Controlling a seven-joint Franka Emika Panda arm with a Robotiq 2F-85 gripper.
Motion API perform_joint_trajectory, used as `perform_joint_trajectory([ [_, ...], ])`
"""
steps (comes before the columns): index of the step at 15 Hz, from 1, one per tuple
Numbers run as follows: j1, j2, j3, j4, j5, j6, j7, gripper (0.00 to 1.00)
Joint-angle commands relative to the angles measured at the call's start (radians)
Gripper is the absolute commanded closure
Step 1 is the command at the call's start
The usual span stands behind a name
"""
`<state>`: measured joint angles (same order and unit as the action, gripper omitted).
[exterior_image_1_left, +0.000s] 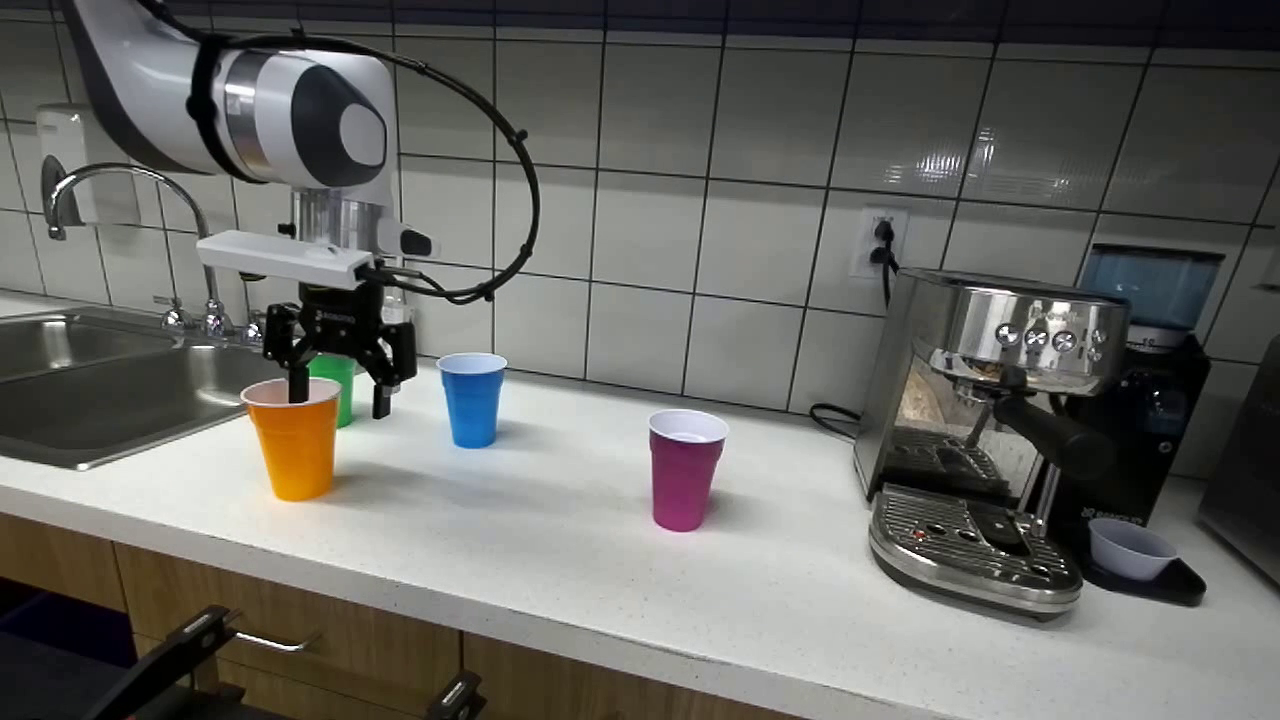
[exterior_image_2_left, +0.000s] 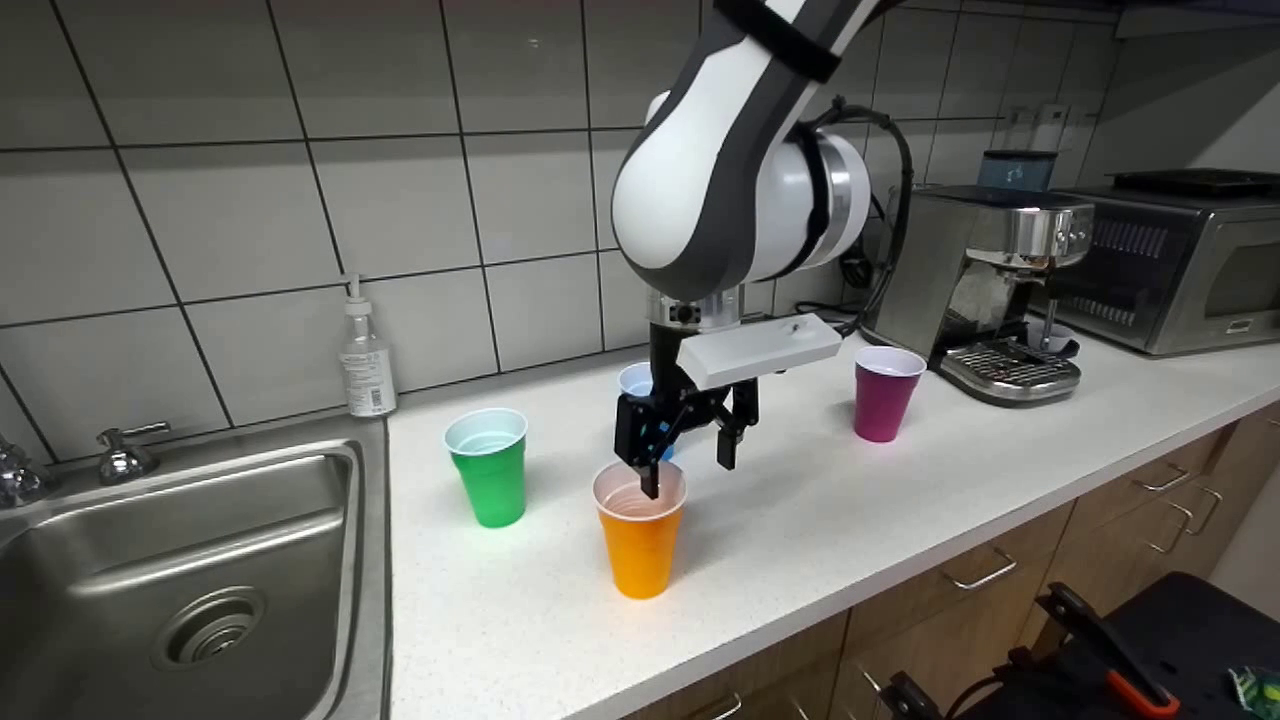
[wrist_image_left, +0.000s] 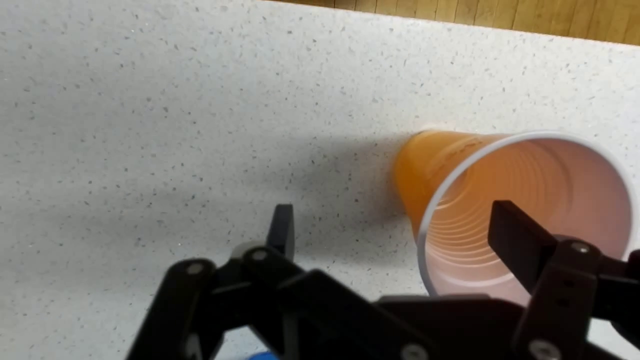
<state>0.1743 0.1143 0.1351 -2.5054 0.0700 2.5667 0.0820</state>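
My gripper (exterior_image_1_left: 340, 394) points down with its jaws wide apart and holds nothing. An orange cup (exterior_image_1_left: 298, 455) stands upright right below it. In the wrist view one of the fingers (wrist_image_left: 520, 240) is over the mouth of the orange cup (wrist_image_left: 425, 170), and the opposite finger is outside it, so the near rim lies between them. Gaps show between the rim and both fingers. Behind are a green cup (exterior_image_2_left: 490, 485) and a blue cup (exterior_image_1_left: 473, 405), the latter partly hidden by the gripper (exterior_image_2_left: 688, 468) in an exterior view. Farther along stands a magenta cup (exterior_image_1_left: 685, 480).
A steel sink (exterior_image_2_left: 365, 560) borders the cups on one side, with a soap bottle (exterior_image_2_left: 367, 365) at the wall. An espresso machine (exterior_image_1_left: 1010, 330) and a microwave (exterior_image_2_left: 1190, 270) occupy the opposite end. The counter's front edge (exterior_image_1_left: 400, 600) runs near the orange cup.
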Motion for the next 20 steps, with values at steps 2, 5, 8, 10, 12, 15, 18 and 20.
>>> perform_joint_trajectory([
  [2, -0.002, 0.009, 0.005, 0.018, -0.017, 0.004, 0.024, 0.07],
  [5, -0.002, 0.003, 0.006, 0.020, -0.014, 0.007, 0.020, 0.33],
  [8, -0.002, 0.001, 0.007, 0.022, -0.011, 0.010, 0.017, 0.56],
  [10, -0.003, -0.001, 0.007, 0.022, -0.010, 0.013, 0.017, 0.72],
  [12, -0.003, -0.002, 0.007, 0.021, -0.010, 0.015, 0.017, 0.87],
  [15, -0.003, -0.004, 0.006, 0.017, -0.011, 0.018, 0.016, 1.00],
  [18, -0.004, -0.009, 0.008, 0.017, -0.005, 0.018, 0.010, 0.99],
  [20, -0.006, -0.018, 0.011, 0.013, 0.008, 0.014, -0.001, 0.99],
])
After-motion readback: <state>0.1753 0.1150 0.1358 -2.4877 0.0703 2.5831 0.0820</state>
